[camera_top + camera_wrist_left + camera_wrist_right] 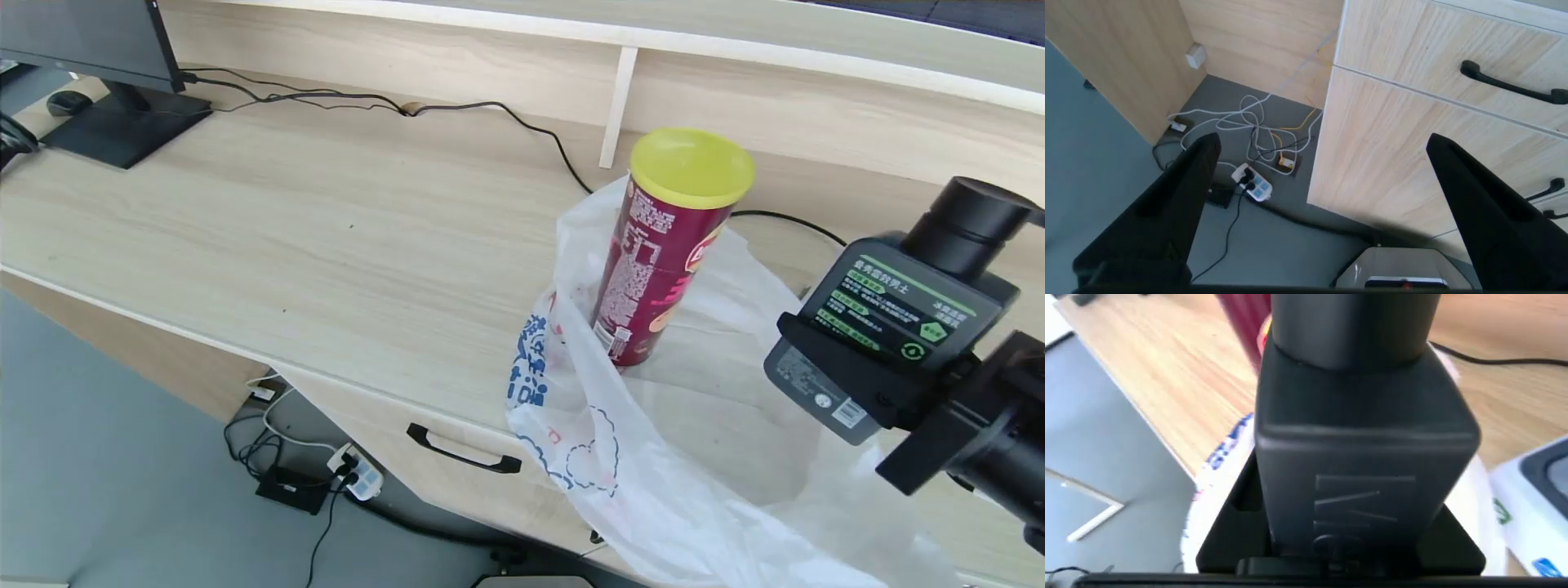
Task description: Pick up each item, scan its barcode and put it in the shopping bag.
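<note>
A maroon chip can (661,253) with a yellow lid stands upright inside the mouth of the white plastic shopping bag (653,474), which lies on the wooden desk and hangs over its front edge. My right gripper (857,400) is shut on a dark grey bottle (890,327) with a black cap and green labels, held tilted above the bag's right side. The right wrist view shows the bottle (1364,449) close up, with the bag (1221,457) and can (1245,318) beyond. My left gripper (1323,143) is open and holds nothing, low beside the desk drawers, pointing at the floor.
A monitor (82,41) and mouse (67,102) stand at the desk's far left, with a black cable (490,106) trailing along the back. Drawer handles (1515,82) face the left arm. A power strip (1253,184) and cables lie on the floor. A white box (1535,506) sits by the bag.
</note>
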`<state>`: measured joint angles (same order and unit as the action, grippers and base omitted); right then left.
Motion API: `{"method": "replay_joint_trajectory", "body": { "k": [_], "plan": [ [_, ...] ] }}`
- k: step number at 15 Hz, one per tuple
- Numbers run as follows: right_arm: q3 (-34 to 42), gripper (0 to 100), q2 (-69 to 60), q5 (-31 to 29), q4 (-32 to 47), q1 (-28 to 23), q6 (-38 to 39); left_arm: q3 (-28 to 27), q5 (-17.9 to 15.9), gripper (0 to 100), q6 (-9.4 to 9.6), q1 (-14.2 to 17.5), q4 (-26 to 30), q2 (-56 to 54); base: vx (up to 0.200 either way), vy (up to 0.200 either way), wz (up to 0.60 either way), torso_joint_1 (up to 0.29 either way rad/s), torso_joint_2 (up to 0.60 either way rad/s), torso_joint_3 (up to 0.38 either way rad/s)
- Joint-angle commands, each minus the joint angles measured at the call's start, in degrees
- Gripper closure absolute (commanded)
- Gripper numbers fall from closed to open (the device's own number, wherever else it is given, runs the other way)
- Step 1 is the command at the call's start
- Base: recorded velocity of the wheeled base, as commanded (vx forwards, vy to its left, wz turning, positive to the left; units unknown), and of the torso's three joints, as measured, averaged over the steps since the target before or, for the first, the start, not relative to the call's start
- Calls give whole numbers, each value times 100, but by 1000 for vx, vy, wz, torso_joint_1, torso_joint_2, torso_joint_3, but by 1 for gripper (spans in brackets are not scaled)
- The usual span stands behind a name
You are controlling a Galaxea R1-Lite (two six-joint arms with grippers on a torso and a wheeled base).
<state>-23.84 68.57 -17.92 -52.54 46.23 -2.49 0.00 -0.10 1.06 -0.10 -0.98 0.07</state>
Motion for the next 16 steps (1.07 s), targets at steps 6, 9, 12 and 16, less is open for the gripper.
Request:
{"method": "replay_joint_trajectory", "body": {
  "k": [6,9,12,16],
  "plan": [
    [126,100,789,8,-608,-782,38,0,1,0,-1,1,1,1,0,0,0,0,0,0],
    [152,100,983,17,-617,-782,134,0,1,0,-1,1,-8,1,0,0,0,0,0,0],
    [55,100,1220,8,-749,-808,170,0,1,0,-1,1,-8,1,0,0,0,0,0,0],
    [240,100,1580,-1,-1302,-879,143,0,1,0,-1,1,1,1,0,0,0,0,0,0]
  ]
}}
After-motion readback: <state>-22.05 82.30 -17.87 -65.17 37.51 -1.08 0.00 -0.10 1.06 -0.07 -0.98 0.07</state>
